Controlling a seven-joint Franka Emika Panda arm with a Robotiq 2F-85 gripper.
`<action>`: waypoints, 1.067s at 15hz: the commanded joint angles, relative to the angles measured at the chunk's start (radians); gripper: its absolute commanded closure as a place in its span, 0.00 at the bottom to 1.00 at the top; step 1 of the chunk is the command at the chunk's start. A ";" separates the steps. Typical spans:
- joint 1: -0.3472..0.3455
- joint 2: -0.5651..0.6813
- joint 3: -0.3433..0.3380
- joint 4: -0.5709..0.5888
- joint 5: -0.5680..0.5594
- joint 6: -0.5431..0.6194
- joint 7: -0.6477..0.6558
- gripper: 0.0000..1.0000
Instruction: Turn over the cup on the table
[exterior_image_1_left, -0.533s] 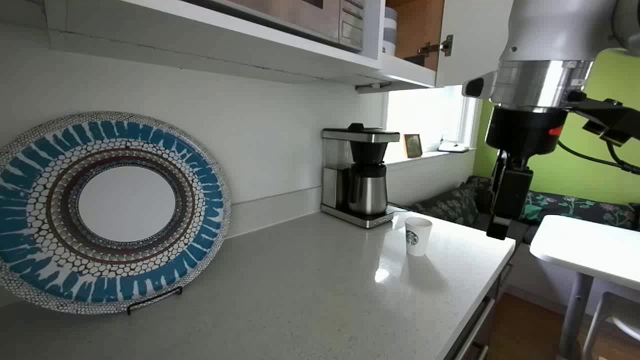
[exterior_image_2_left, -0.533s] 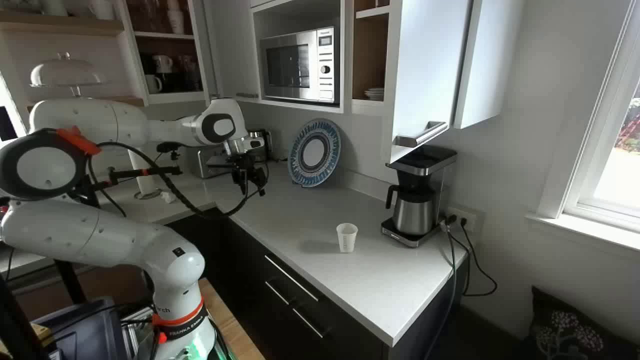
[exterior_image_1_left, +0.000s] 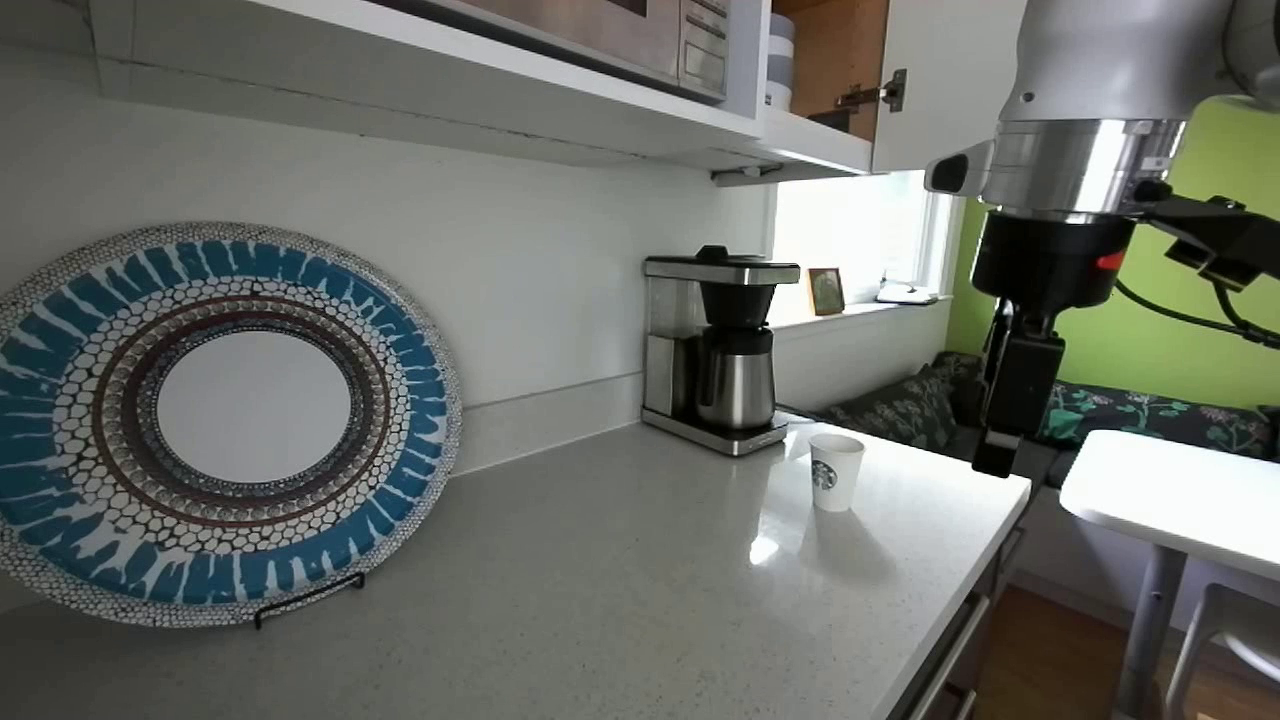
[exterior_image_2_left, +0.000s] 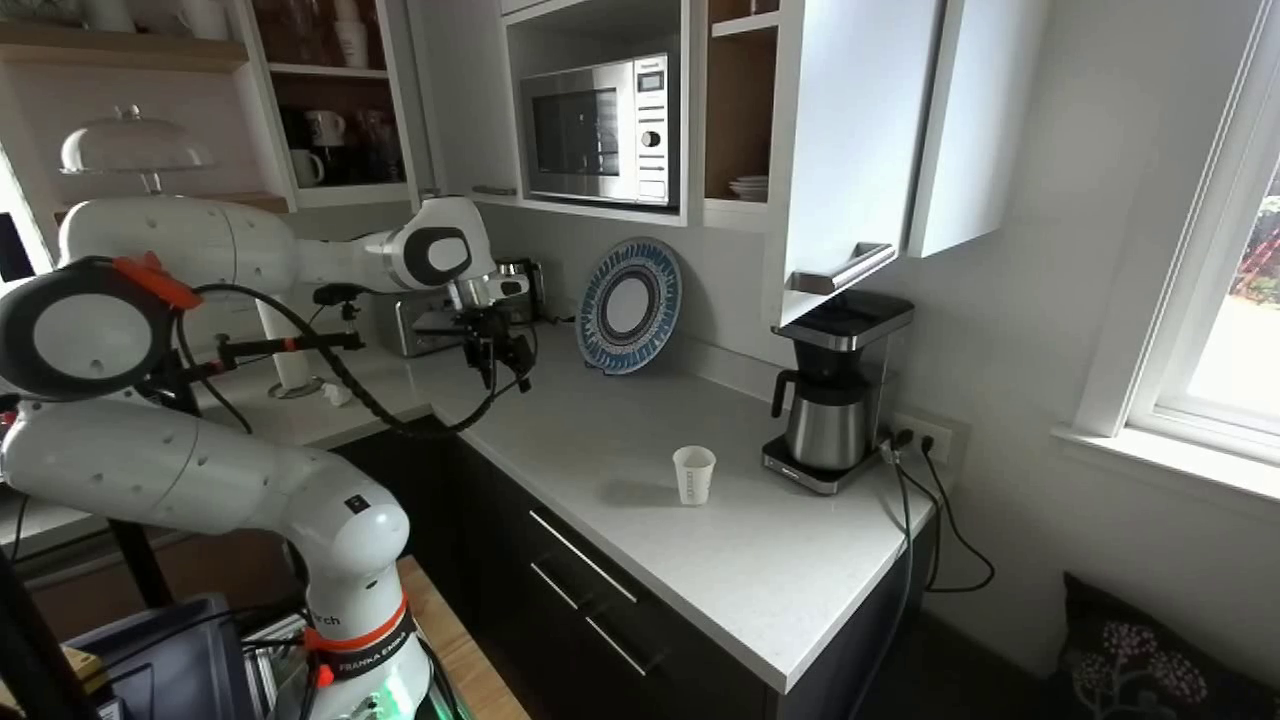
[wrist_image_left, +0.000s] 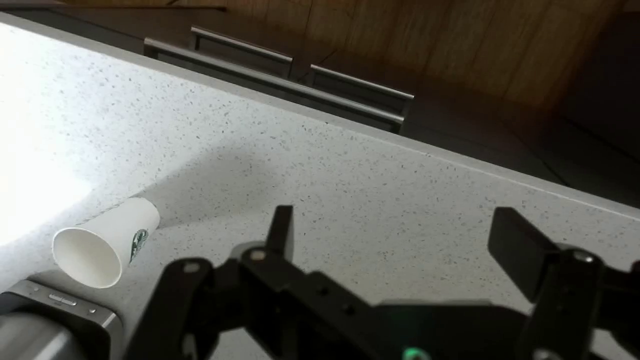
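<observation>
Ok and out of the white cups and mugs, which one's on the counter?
The handleless cup with the round logo, standing upright near the coffee maker; the white mugs with handles sit in the wall cabinet.

The cup (wrist_image_left: 117, 234) is white; countertop (wrist_image_left: 320, 165) speckled grey; pincer (wrist_image_left: 392, 217) black.

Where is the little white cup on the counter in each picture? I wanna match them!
In an exterior view, the white cup sits right of centre, a bit low; the coffee maker is up and left.
In an exterior view, the white cup sits below centre, slightly right; the coffee maker is to its right.
In the wrist view, the white cup is near the left edge, above part of the coffee maker.
Shared landmark: the coffee maker.
</observation>
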 joint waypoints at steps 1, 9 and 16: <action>-0.027 0.078 -0.061 0.034 0.048 -0.017 0.040 0.00; -0.221 0.175 -0.144 0.054 -0.010 0.150 0.221 0.00; -0.352 0.309 -0.196 0.080 -0.037 0.302 0.335 0.00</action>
